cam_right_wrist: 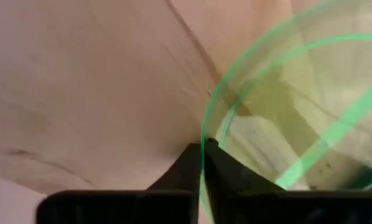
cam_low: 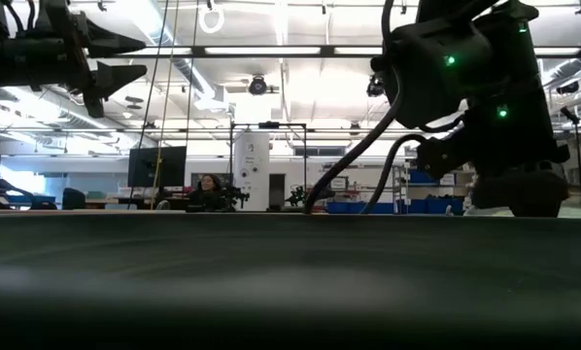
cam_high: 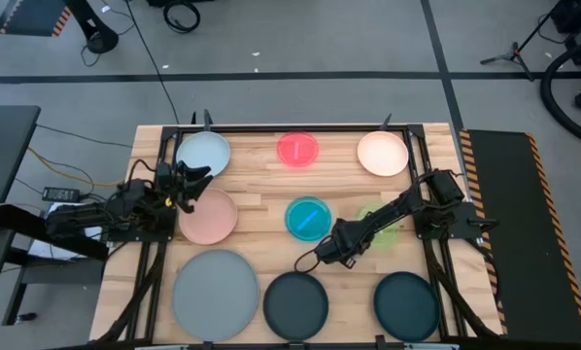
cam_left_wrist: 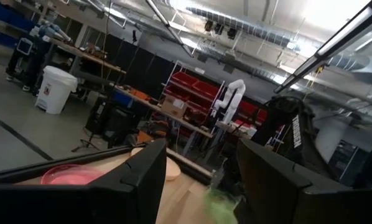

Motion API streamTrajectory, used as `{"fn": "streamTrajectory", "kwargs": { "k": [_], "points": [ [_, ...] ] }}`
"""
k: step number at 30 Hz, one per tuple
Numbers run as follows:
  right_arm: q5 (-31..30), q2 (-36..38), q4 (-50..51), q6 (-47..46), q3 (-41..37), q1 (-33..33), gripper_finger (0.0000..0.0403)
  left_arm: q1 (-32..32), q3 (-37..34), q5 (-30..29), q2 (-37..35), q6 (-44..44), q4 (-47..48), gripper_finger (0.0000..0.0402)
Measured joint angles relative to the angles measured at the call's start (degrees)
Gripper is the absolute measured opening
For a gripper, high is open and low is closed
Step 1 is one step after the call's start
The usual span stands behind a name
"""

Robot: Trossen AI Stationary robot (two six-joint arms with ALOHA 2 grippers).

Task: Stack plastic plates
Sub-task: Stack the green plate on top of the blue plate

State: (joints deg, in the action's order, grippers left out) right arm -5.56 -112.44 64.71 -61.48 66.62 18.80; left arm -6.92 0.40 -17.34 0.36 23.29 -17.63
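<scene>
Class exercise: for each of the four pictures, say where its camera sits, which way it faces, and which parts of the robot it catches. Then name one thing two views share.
High view: overhead, looking straight down; both arms, left tool, right tool.
Low view: table height, facing the room; both arms overhead.
Left wrist view: on the raised left arm, facing across the table; its open fingers.
Right wrist view: on the right arm, close over the wood; tool shut on the lime green plate.
Shared: lime green plate, also overhead.

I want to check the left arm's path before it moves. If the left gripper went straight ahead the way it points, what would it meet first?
The left gripper points across the table toward the right arm. In its wrist view the way between the open fingers looks free at first; it would pass above the lime green plate, and what comes first is unclear.
</scene>
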Motion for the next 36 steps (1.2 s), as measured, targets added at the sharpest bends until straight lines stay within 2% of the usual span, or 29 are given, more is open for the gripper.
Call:
{"fn": "streamTrajectory", "kwargs": {
  "k": [4,7,10,12,14,18,21,28,31,36],
  "points": [
    [-1.46,0.79,2.34,2.12,2.53,0.24,0.0012,-0.01,0.00,0.00,0.00,0.04,-2.47,0.0204],
    [-6.26,2.72,8.24,7.24,7.16,1.37,0.0007,0.17,0.53,1.26,0.01,1.08,-1.99,0.0204],
    [-14.40,4.36,9.23,19.46,12.70,3.59,0.0006,0.73,4.61,4.75,0.51,1.56,6.52,0.0204],
    [-19.49,5.08,8.42,28.75,15.79,5.27,0.0006,1.34,8.40,4.94,1.64,1.33,15.68,0.0204],
    [-22.08,5.11,5.28,37.64,17.73,6.43,0.0005,1.82,12.01,4.95,3.81,-0.42,24.07,0.0204],
    [-21.98,4.76,-3.83,53.63,17.20,7.03,0.0009,2.41,18.12,4.96,8.65,-4.54,31.74,0.0204],
    [-21.90,4.75,-10.08,61.45,13.83,6.52,0.0010,2.43,21.37,5.00,12.80,-7.09,34.69,0.0204],
    [-22.41,4.68,-10.36,66.43,8.97,2.59,0.0010,2.41,25.17,5.31,22.23,-12.14,41.50,0.0204],
    [-21.06,4.68,-13.69,68.89,8.38,1.33,0.0011,2.41,25.14,6.94,25.13,-13.46,42.41,0.0204],
    [-17.49,4.68,-22.63,81.22,6.10,0.78,0.0020,2.41,25.14,9.30,27.94,-13.26,41.56,0.0204]
  ]
}}
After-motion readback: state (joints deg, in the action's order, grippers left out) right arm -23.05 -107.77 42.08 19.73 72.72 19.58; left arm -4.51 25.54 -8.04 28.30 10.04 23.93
